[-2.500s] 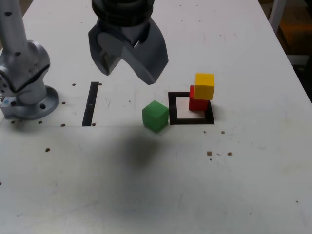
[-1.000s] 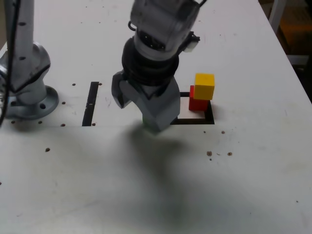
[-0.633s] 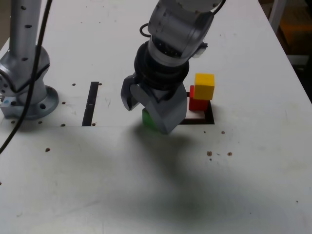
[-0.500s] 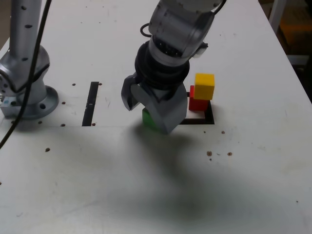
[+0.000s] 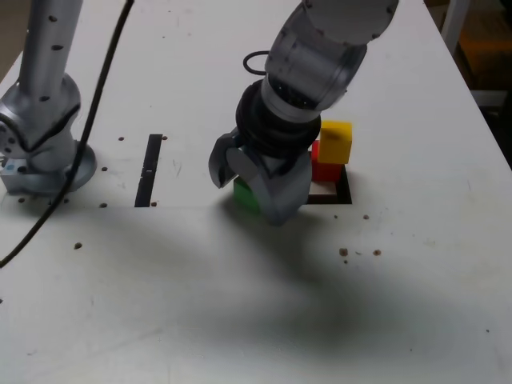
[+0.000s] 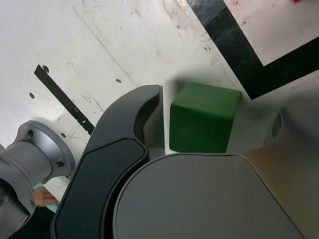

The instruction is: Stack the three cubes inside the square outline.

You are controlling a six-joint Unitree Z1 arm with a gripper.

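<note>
On a table (image 5: 400, 288), in the exterior view, one cube (image 5: 335, 142) sits on a second cube (image 5: 326, 171) at the square outline's (image 5: 343, 192) right side. A third cube (image 5: 246, 197) lies left of the outline; farther left lies a strip (image 5: 148, 171).

White tabletop (image 5: 416, 264), narrow black strip (image 5: 149, 170), brown specks, what may be fingers (image 6: 44, 197)
</note>
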